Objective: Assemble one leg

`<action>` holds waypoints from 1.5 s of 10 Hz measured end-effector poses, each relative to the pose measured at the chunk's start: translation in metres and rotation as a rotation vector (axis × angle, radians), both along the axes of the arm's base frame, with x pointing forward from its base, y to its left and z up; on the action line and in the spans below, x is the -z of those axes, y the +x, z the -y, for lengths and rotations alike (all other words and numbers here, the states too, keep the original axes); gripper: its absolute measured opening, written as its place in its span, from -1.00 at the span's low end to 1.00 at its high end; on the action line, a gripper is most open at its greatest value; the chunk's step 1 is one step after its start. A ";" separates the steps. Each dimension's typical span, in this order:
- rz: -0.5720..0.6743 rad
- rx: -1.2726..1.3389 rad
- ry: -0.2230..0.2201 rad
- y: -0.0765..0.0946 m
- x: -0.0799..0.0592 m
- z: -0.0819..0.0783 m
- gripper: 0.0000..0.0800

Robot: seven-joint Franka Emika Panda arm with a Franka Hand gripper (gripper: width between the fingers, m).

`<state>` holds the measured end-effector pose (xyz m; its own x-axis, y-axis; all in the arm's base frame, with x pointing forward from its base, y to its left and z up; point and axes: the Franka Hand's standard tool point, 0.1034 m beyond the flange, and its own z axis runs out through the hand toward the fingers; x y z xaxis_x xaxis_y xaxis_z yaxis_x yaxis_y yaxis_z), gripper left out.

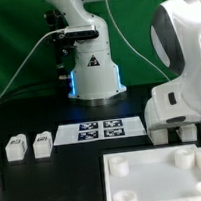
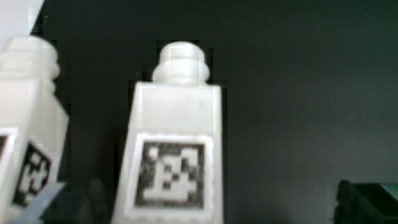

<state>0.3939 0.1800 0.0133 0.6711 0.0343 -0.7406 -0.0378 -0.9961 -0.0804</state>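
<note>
Exterior view: first leg [image 1: 15, 148] and second leg [image 1: 40, 143] sit side by side toward the left edge of the table [image 1: 58, 188]; marker board [image 1: 102, 130] centre; white panel [image 1: 167, 177] at front right corner; gripper [image 1: 173, 131] low behind it. Wrist view — fingers [image 2: 54, 200] spread wide, tagged leg [image 2: 175, 140] lying flat between them, untouched — neighbour leg [image 2: 27, 110] just beside.

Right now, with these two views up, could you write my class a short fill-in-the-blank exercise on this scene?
1. The wrist view shows ___ legs.
2. The gripper is ___, holding nothing.
3. In the exterior view, the marker board lies on a ___ table.
4. The panel is coloured ___.

Missing words: two; open; black; white.
</note>
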 end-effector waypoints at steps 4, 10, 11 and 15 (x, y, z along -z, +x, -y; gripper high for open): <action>0.001 -0.001 0.000 -0.002 0.002 0.000 0.19; 0.001 -0.001 0.000 -0.002 0.002 0.000 -0.27; 0.001 -0.001 0.000 -0.002 0.002 0.000 -0.27; 0.001 -0.001 0.000 -0.002 0.002 0.000 -0.27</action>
<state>0.3918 0.1798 0.0109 0.6715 0.0349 -0.7402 -0.0370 -0.9961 -0.0806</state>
